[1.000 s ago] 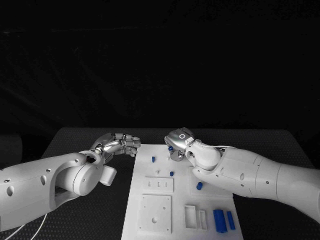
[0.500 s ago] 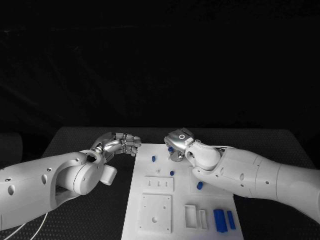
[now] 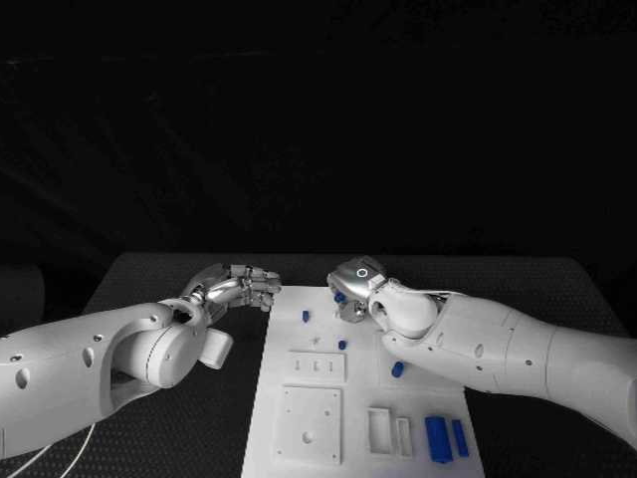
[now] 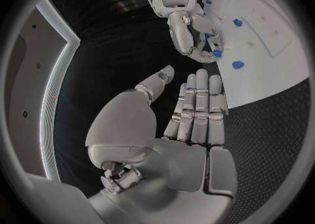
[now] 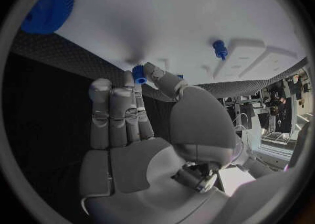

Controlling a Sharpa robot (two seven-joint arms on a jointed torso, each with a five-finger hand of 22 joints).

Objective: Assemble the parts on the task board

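Note:
The white task board (image 3: pixel 364 390) lies between my arms. Over its far edge my right hand (image 3: pixel 356 290) pinches a small blue part (image 5: pixel 138 73) between thumb and a fingertip, just above the board (image 5: pixel 197 9). The left wrist view shows that same pinch, the part (image 4: pixel 217 53) held by the right hand (image 4: pixel 189 27). My left hand (image 3: pixel 238 287) hovers off the board's far left corner, fingers straight, thumb apart, nothing in it (image 4: pixel 187 129). Blue pegs (image 3: pixel 306 316) (image 3: pixel 341 345) (image 3: pixel 398 369) stand on the board.
Two long blue bars (image 3: pixel 435 438) (image 3: pixel 460 438) lie at the board's near right, beside white slotted blocks (image 3: pixel 379 430). A blue toothed disc (image 5: pixel 49 6) sits at the board's edge near my right hand. Black table (image 3: pixel 161 438) surrounds the board.

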